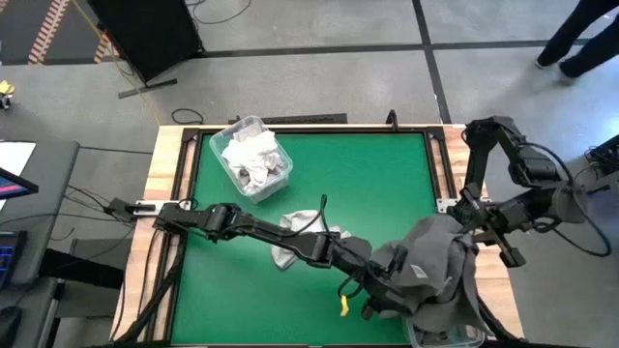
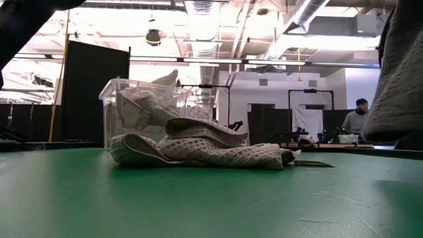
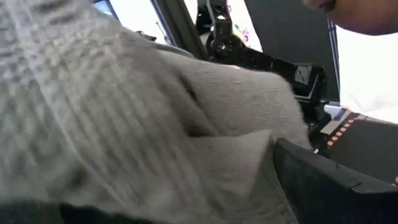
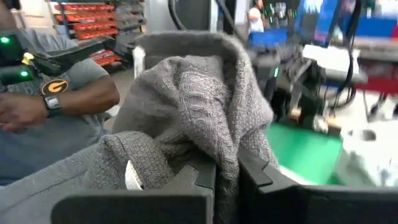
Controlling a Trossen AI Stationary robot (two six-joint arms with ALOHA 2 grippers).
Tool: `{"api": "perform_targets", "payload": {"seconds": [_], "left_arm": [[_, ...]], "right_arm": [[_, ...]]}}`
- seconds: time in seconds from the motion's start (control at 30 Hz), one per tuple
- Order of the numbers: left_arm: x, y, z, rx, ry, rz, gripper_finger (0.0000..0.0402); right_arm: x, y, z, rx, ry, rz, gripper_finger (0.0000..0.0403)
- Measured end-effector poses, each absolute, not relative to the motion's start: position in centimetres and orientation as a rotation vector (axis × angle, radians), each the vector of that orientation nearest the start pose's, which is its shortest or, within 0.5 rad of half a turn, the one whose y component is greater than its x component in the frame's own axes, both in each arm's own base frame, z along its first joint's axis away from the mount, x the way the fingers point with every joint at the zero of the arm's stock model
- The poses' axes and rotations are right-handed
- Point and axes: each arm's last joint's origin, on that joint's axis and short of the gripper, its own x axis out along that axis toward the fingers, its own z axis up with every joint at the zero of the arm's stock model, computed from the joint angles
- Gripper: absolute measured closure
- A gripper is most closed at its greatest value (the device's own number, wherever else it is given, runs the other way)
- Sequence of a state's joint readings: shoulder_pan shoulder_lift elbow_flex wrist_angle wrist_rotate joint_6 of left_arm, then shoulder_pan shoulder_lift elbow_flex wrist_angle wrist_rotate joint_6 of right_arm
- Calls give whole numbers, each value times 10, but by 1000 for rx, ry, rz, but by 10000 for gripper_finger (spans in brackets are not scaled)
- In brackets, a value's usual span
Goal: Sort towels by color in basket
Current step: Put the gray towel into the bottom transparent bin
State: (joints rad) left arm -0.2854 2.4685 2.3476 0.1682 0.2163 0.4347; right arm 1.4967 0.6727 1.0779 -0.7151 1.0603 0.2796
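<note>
Left arm stretched diagonally across table toward near right corner, left gripper (image 1: 372,298) buried in grey towel (image 1: 435,261), finger state hidden; right gripper (image 1: 472,224) at right edge, fingers clamped on same towel.

The desk (image 1: 368,184) is green, edged in pale wood. A dark grey towel (image 1: 435,266) with a fine waffle weave hangs over the black right hand (image 4: 227,180). A white towel (image 2: 198,149) with thin dark grid lines lies mid-desk. The clear bin (image 1: 224,145) holds white and pale grey cloths (image 1: 251,159).
</note>
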Motion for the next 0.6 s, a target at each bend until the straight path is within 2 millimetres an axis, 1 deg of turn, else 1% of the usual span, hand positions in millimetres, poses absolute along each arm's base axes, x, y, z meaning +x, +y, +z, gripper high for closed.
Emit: {"api": "perform_targets", "payload": {"seconds": [0.07,0.2,0.33,0.47,0.6], "left_arm": [[549,-165,299,411,-133,-485,123],[554,-164,283,401,-76,-498,123],[555,-165,274,402,-18,-512,123],[555,-165,269,401,27,-520,123],[555,-165,266,408,53,-525,123]], "right_arm": [[32,92,389,16,190,400,358],[32,95,377,106,286,354,358],[32,100,362,182,402,286,358],[32,107,343,264,555,192,358],[30,121,323,341,719,114,358]]}}
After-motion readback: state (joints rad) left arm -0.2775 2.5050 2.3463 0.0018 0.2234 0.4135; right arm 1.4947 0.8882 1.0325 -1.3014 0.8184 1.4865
